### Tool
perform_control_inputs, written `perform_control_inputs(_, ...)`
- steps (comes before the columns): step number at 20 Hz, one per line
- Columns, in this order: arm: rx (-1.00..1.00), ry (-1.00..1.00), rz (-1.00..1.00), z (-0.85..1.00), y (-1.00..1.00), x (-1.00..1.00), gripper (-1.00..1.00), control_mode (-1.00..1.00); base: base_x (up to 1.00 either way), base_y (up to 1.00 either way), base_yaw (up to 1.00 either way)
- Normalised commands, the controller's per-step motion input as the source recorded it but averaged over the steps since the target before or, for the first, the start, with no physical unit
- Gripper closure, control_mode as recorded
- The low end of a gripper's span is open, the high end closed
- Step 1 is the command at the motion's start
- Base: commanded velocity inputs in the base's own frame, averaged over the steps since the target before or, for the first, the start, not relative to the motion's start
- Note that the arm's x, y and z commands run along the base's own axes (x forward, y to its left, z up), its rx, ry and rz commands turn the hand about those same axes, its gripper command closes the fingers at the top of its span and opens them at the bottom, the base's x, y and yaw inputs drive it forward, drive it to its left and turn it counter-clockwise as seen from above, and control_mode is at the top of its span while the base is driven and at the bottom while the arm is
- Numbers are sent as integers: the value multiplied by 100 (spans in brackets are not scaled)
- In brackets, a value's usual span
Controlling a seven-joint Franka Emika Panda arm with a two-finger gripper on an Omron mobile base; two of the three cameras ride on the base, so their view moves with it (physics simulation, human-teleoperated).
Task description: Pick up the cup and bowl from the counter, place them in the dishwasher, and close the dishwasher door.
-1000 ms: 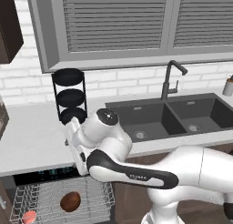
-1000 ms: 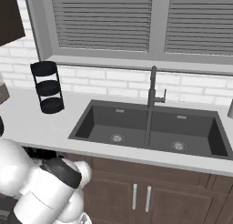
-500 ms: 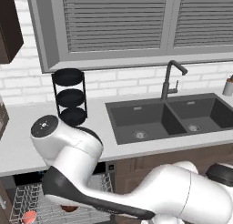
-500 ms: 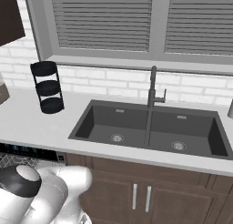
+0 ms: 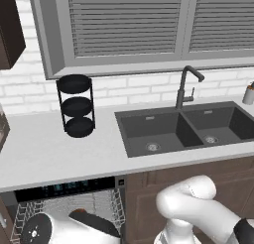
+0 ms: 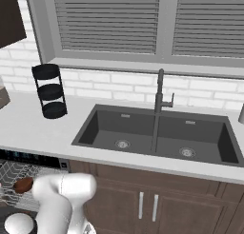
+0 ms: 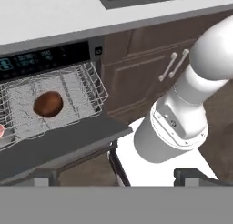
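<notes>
One arm (image 5: 193, 208) folds low beside the dishwasher (image 7: 50, 109).

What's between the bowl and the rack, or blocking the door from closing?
Nothing for the bowl: it already lies in the rack. The door hangs open; the pulled-out rack sits over it, so it likely must slide in first.

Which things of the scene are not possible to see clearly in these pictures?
- The cup: hand view, cut off by the left edge; just a red sliver in the rack.
- The bowl: right base view, partly behind the white arm; plain in hand view.
- The dishwasher door: hand view, handle hidden.
- The claw: whether open, unclear.
</notes>
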Motion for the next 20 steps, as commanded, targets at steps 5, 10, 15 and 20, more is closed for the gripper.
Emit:
perform_control_inputs(5, -17, 2, 60, -100, -17, -98, -100, -100, 0, 0, 0)
perform_control_inputs(10, -3, 6, 26, -84, 44, -36, -100, -100, 0, 0, 0)
perform_control_inputs(15, -6, -18, 2, -100, 16, -1, -100, -100, 0, 0, 0)
perform_control_inputs(20, 2, -9, -29, -98, 0, 15, -100, -100, 0, 0, 0)
